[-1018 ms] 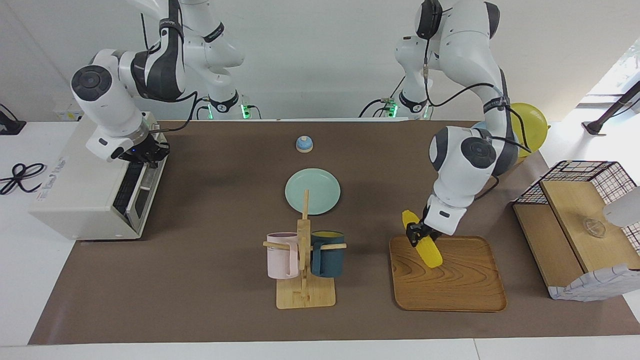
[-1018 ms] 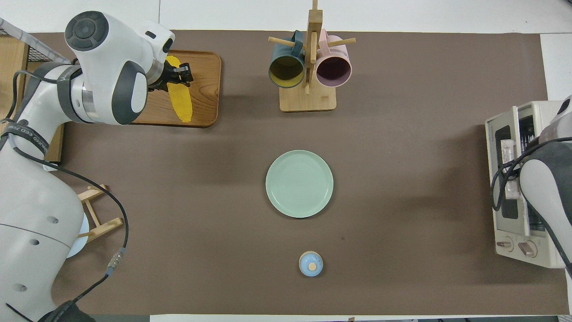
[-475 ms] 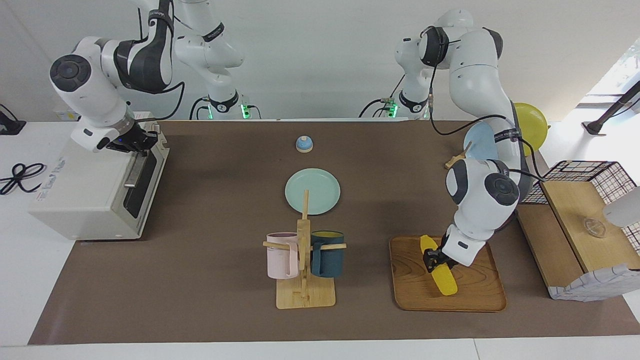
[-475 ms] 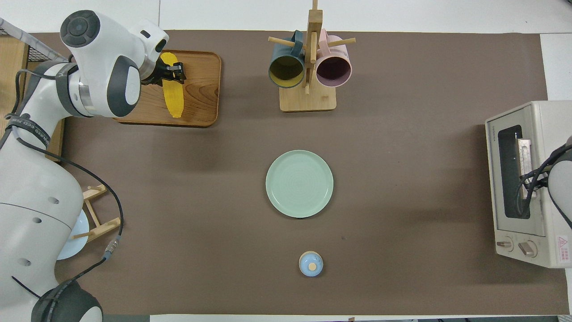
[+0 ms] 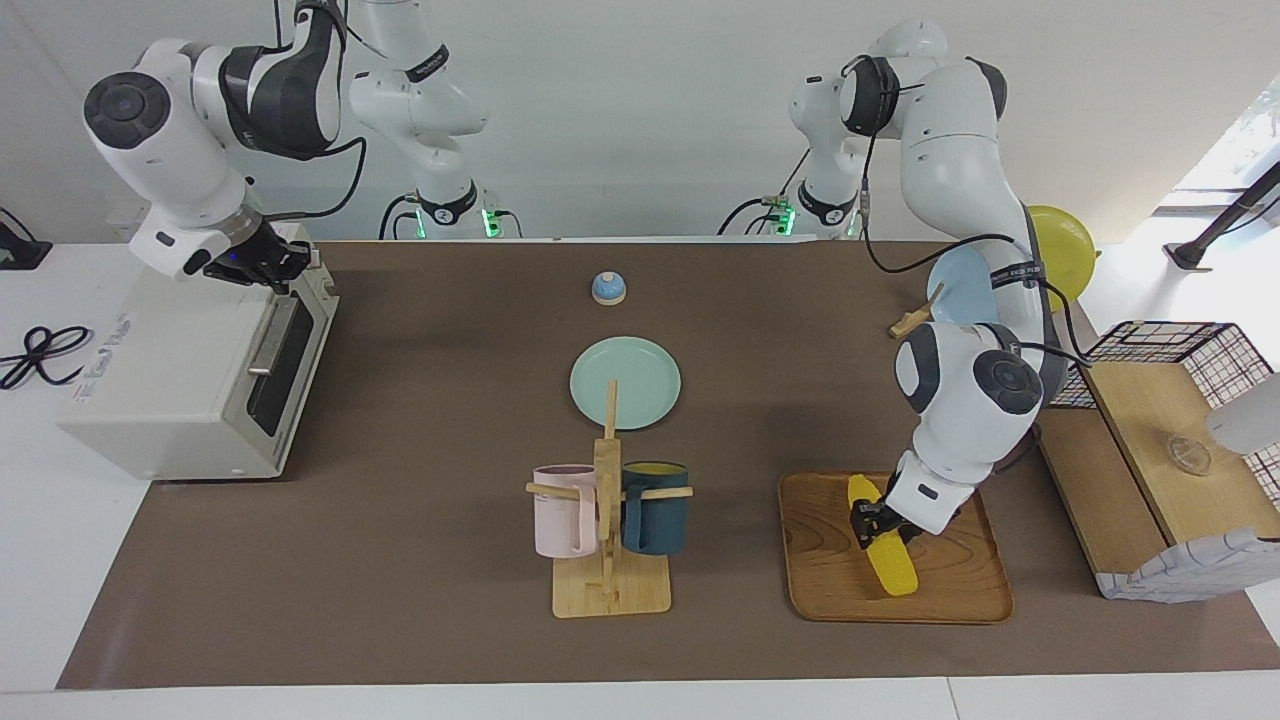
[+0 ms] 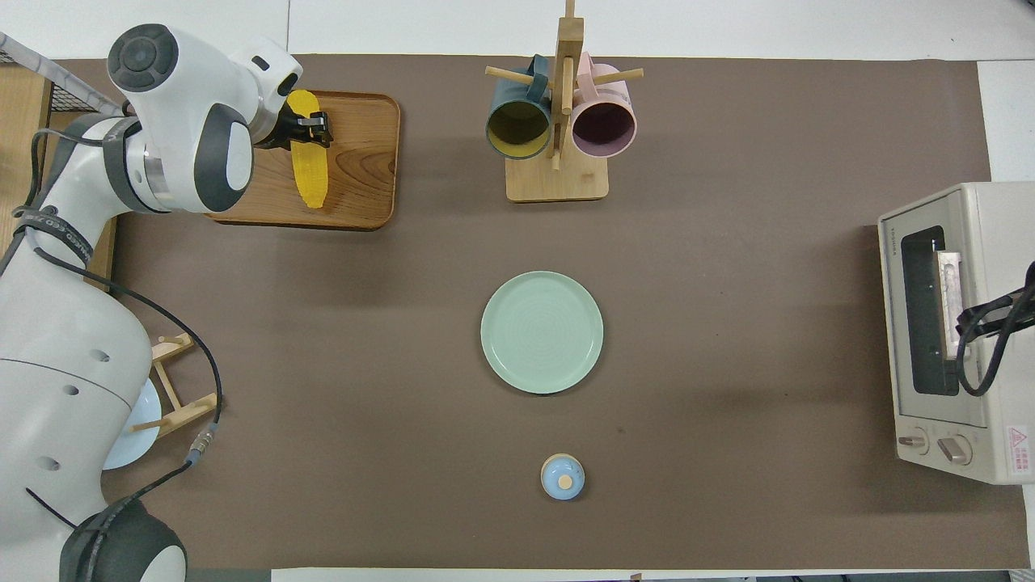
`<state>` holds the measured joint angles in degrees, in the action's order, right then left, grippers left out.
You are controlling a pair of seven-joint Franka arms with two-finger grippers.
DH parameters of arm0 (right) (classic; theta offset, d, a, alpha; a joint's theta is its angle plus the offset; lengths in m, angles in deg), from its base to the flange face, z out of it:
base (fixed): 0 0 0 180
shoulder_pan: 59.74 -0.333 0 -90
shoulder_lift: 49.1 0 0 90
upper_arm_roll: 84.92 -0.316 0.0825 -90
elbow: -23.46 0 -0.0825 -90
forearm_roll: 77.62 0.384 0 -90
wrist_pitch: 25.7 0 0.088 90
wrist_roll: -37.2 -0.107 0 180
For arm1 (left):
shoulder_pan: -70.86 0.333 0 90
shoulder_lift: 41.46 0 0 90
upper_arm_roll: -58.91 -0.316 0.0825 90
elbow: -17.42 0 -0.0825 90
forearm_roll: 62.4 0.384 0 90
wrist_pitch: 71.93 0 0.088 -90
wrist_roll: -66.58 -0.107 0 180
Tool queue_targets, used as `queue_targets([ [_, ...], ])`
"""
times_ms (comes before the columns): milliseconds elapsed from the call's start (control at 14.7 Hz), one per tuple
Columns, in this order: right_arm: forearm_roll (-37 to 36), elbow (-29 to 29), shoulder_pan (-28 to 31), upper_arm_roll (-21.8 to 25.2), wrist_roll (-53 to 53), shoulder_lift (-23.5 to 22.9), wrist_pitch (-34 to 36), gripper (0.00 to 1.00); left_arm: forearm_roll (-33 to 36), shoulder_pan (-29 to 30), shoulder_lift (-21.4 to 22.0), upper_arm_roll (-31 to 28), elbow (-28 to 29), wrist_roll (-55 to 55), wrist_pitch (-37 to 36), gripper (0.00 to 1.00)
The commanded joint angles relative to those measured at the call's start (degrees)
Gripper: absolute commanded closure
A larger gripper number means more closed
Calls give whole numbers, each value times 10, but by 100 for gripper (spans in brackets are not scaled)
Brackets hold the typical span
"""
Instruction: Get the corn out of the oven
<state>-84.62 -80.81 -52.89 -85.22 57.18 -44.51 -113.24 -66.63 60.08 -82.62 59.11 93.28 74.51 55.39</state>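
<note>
The yellow corn (image 5: 884, 556) lies tilted on the wooden tray (image 5: 950, 590) toward the left arm's end of the table. My left gripper (image 5: 873, 522) is shut on the corn near its upper end. In the overhead view the corn (image 6: 310, 166) lies on the tray (image 6: 364, 178) with the left gripper (image 6: 310, 129) across it. The cream-white oven (image 5: 170, 380) stands at the right arm's end with its door (image 5: 285, 355) shut; it also shows in the overhead view (image 6: 994, 339). My right gripper (image 5: 262, 262) hovers over the oven's top front edge.
A mug rack (image 5: 608, 520) with a pink and a dark teal mug stands mid-table. A green plate (image 5: 625, 382) and a small blue bell (image 5: 608, 288) lie nearer to the robots. A wire-and-wood basket box (image 5: 1160, 450) stands beside the tray.
The oven door went from hanging open to shut, and my right gripper rose off it. My left gripper carried the corn over the tray and lowered it.
</note>
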Motion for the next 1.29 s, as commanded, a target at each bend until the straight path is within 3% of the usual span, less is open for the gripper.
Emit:
queue_targets([
  [0,50,55,2,-20,4,-15,40,28,-11,6,-8,3,-15,-8,5,0],
  [68,53,64,3,-31,-5,-16,46,0,-11,6,-3,3,-15,-8,-2,0],
  [339,55,93,2,-52,-46,-27,47,0,-9,6,35,-4,-16,-5,-65,0],
  [679,65,117,1,-70,-71,-43,47,0,-4,25,150,-16,8,-3,-184,0],
  [1221,68,139,-42,-28,-87,-58,58,0,12,26,318,-38,15,2,-405,0],
])
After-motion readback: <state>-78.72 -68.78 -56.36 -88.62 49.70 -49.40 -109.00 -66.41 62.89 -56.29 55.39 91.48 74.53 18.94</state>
